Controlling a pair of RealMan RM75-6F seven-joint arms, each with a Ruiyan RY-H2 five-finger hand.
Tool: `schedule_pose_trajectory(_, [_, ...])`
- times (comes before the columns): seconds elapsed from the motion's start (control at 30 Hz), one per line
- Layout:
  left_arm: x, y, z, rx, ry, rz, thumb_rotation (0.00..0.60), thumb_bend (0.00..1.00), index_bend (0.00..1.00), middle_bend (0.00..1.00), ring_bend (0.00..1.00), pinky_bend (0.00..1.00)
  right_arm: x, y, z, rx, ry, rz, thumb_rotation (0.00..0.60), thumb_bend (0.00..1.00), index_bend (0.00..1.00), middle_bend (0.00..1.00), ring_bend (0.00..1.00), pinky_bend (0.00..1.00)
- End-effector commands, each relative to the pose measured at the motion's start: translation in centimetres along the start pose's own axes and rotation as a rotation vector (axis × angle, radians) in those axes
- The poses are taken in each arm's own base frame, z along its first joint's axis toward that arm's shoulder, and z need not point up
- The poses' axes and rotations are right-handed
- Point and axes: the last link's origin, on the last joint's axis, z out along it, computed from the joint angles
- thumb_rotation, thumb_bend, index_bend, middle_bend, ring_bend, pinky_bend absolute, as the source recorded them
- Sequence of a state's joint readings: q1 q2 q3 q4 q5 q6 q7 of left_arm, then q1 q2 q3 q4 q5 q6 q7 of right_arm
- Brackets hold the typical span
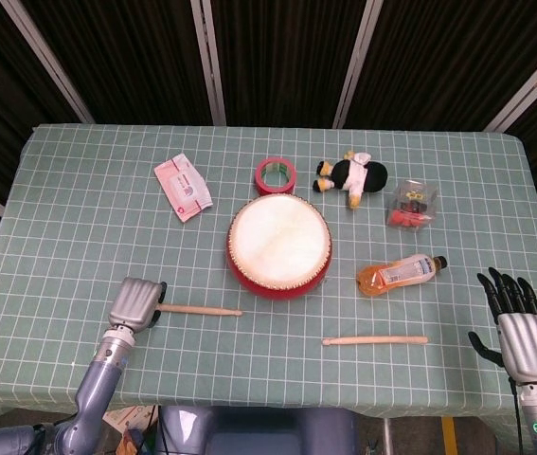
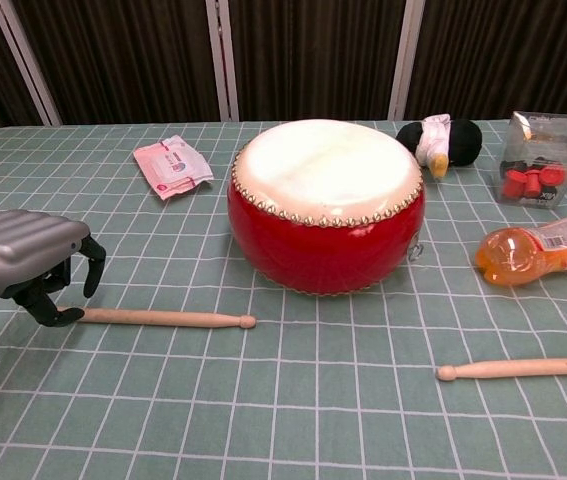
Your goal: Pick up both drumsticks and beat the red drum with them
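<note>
The red drum [image 1: 278,245] stands upright at the middle of the bench [image 1: 79,237], skin up. The left stick [image 1: 202,310] lies flat in front of the drum, to its left, tip toward the drum. The left hand [image 1: 135,301] sits over the stick's butt end with fingers curled down around it; whether they actually grip it cannot be told, and the stick lies on the cloth. The right stick [image 1: 375,339] lies flat in front of the drum, to its right. The right hand [image 1: 518,327] is well right of the drum, near the bench's edge, fingers spread, holding nothing.
</note>
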State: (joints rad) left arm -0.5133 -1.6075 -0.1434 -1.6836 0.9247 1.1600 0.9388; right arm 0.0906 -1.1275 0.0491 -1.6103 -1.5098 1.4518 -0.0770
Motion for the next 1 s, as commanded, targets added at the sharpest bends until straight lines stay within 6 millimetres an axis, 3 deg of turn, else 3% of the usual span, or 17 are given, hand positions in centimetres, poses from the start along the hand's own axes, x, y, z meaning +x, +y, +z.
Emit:
schedule_pose_trajectory(0.03, [-0.4, 0.2, 0.5, 0.019, -0.019, -0.009, 0.600, 0.30, 0.52, 1.00, 1.00, 1.00, 0.0, 0.0, 0.0, 0.000, 0.001, 0.003, 0.600, 0.31, 0.00, 0.00, 0.00, 0.00])
schedule_pose_trajectory(0.8, [-2.2, -0.5, 0.6, 0.054, -0.077, 0.027, 0.600, 0.30, 0.52, 1.00, 1.00, 1.00, -0.1, 0.0, 0.0, -0.010, -0.016, 0.015, 0.600, 0.31, 0.00, 0.00, 0.00, 0.00])
schedule_pose_trajectory(1.0, [-1.1, -0.3, 0.1, 0.038, -0.037, -0.031, 0.600, 0.46, 0.67, 1.00, 1.00, 1.00, -0.1, 0.0, 0.0, -0.011, -0.017, 0.016, 0.600, 0.31, 0.00, 0.00, 0.00, 0.00])
